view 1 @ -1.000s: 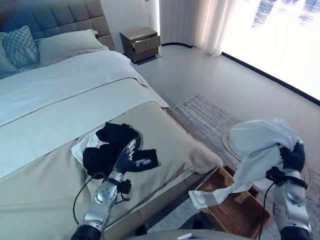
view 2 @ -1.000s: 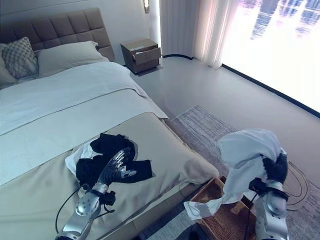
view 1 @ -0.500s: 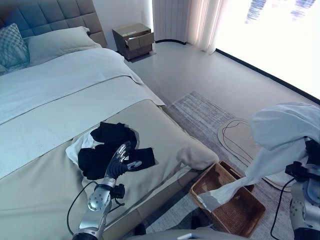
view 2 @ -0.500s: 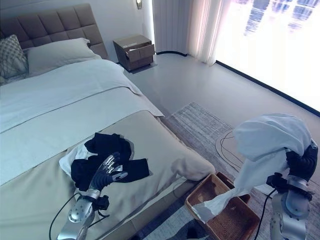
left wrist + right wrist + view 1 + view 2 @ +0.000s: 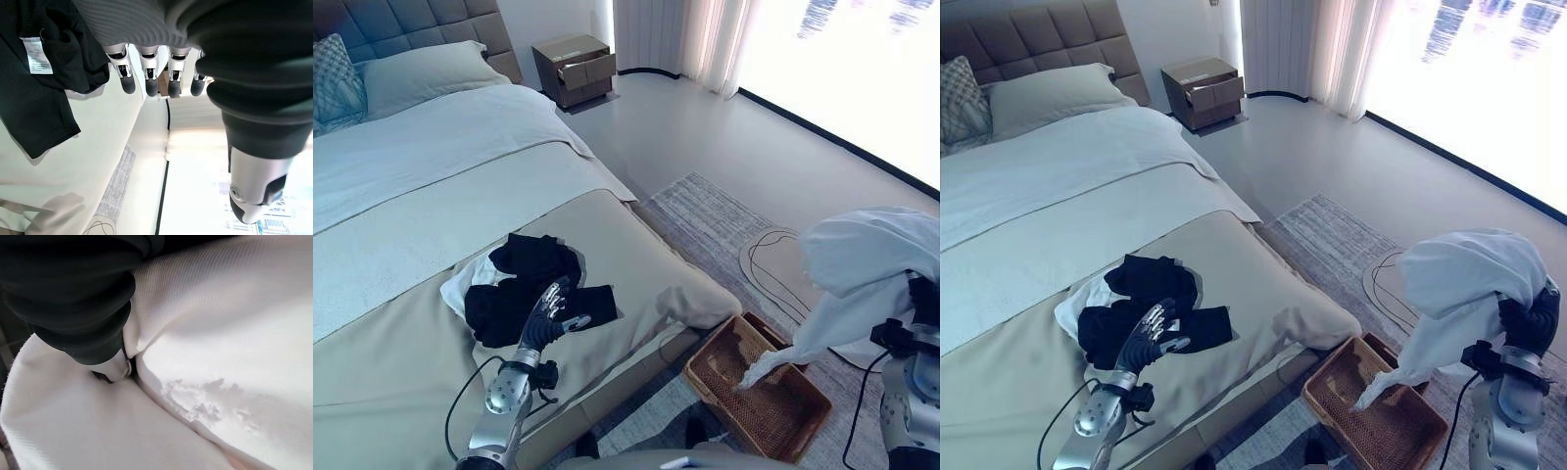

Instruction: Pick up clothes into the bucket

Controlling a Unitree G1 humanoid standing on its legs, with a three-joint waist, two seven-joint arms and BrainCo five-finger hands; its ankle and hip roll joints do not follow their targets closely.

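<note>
Two lots of clothing are in play: a white garment (image 5: 1464,279) draped over the right hand (image 5: 1528,323), and a heap of black clothes (image 5: 533,289) with a white piece under it on the bed (image 5: 411,196). The white cloth covers the right hand's fingers, so it cannot be told how they are set; the garment hangs from it in a long tail whose end dips into the woven basket (image 5: 759,387) on the rug (image 5: 715,220) beside the bed. It looks light, limp and easily bunched, so it should fall in a loose heap once let go, though a trailing fold could catch on the basket's rim. The left hand (image 5: 551,311) hovers with straight, relaxed fingers at the near edge of the black heap, holding nothing. That heap is just as soft; taking it by a thick gathered bunch near its middle would probably lift more than pinching a loose sleeve. The basket sits close against the corner of the bed, with open rug and bare floor (image 5: 705,137) beyond it toward the window.
</note>
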